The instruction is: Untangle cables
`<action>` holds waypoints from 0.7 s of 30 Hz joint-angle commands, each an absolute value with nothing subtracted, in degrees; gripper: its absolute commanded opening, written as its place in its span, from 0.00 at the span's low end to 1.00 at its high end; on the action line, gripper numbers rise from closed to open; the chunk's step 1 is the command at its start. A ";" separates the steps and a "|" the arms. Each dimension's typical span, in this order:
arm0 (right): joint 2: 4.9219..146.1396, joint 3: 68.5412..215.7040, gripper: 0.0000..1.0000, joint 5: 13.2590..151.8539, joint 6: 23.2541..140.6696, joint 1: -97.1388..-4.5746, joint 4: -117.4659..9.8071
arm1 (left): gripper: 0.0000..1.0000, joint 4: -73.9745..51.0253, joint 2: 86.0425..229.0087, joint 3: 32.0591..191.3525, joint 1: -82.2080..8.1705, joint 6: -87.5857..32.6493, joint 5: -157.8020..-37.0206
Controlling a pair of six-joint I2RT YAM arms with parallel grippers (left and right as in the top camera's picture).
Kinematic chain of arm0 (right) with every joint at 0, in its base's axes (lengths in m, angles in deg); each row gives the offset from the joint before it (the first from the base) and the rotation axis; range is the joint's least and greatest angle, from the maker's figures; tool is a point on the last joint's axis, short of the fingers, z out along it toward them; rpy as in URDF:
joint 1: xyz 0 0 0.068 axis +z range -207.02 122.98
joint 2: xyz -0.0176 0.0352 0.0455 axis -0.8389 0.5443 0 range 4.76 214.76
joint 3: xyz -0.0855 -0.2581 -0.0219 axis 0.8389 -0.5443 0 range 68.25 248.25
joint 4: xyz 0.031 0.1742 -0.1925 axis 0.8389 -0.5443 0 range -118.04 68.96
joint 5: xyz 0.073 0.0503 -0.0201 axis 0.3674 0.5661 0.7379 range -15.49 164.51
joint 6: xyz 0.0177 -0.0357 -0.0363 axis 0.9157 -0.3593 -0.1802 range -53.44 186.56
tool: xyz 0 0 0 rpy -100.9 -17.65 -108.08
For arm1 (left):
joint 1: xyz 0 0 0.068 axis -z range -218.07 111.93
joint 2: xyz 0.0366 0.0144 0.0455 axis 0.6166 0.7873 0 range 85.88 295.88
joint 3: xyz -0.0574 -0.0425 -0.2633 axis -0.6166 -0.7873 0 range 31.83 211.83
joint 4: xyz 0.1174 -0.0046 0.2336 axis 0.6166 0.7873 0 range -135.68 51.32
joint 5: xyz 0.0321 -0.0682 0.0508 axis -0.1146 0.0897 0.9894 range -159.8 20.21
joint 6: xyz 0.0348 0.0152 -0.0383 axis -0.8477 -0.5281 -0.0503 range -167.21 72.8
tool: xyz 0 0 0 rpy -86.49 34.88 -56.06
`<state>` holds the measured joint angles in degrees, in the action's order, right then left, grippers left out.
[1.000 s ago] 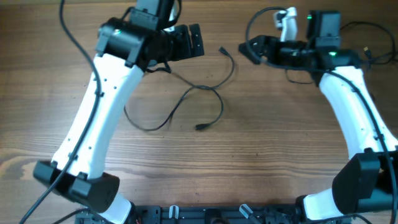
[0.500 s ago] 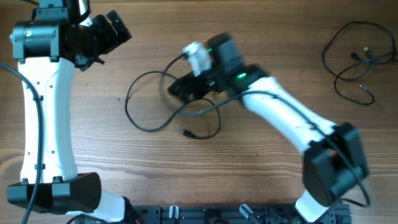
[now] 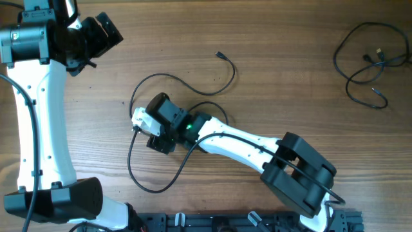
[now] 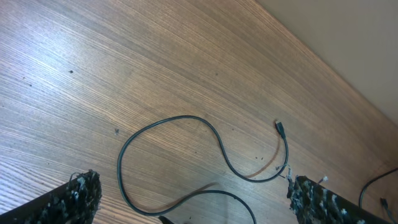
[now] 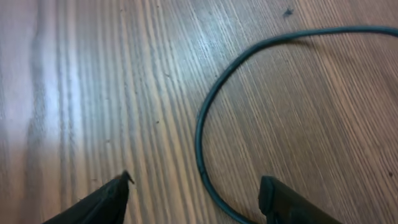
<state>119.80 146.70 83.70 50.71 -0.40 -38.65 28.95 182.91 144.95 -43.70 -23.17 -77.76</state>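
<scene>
My right gripper [image 5: 196, 188] showed only fingertips [image 5: 106, 200] at the wrist view's bottom edge; overhead, it and my own arm [image 3: 232, 138] covered part of the looped cable [image 3: 158, 75]. The far cable bundle [image 3: 370, 64] ran off the right edge.

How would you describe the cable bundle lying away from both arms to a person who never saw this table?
In the overhead view, go to the far right corner of the wooden table. There lies the cable bundle, thin black cord gathered in a compact heap of overlapping loops. The other cable, mid-table, spreads in wide open loops.
</scene>
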 commanded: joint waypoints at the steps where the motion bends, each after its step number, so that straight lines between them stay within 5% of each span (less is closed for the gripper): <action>1: 123.71 146.88 0.62 82.74 50.25 -0.57 -38.47 | 1.00 28.99 181.45 145.47 -43.87 -24.51 -77.00; 8: 128.06 146.88 0.50 87.83 50.23 -0.57 -36.84 | 1.00 29.19 181.45 145.47 -43.87 -24.51 -77.02; 17: 130.45 146.88 0.05 82.81 53.29 -0.44 -34.61 | 1.00 29.89 181.45 145.47 -43.87 -24.53 -77.00; 21: 129.46 147.01 0.04 80.05 55.30 -0.57 -34.30 | 1.00 30.48 181.45 145.47 -43.87 -24.53 -77.00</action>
